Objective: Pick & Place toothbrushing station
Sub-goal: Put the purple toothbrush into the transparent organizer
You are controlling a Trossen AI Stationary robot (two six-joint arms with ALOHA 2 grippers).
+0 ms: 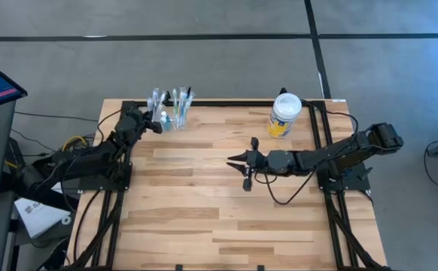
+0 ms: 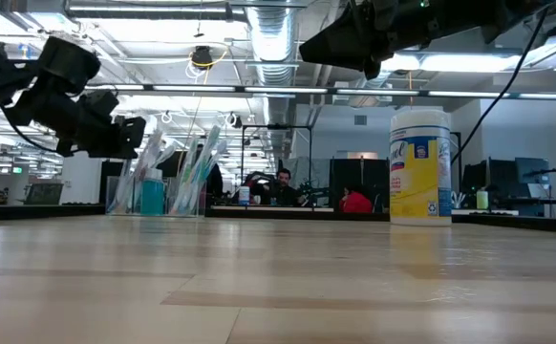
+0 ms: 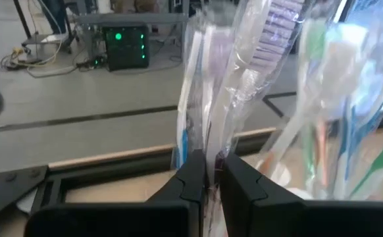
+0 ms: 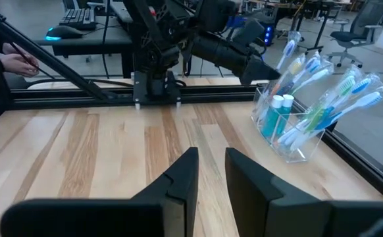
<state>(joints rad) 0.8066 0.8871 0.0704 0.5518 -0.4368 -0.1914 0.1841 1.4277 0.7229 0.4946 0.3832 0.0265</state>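
- The clear holder stands at the far left corner of the wooden bench, near the back rail.
- It carries wrapped toothbrushes in blue, green, pink and white, leaning out at angles, with two small teal bottles upright among them.
- The left gripper is at the holder's left side; its jaws are clamped on one wrapped toothbrush, seen pinched between the two dark fingers in the left wrist view.
- The right gripper hangs above the middle of the bench, well apart from the holder, pointing toward it; its jaws stand a little apart with nothing between them.
- A white-lidded jar with a yellow label stands at the back right of the bench.
- A person's hand shows beyond the bench's far edge in the right wrist view.
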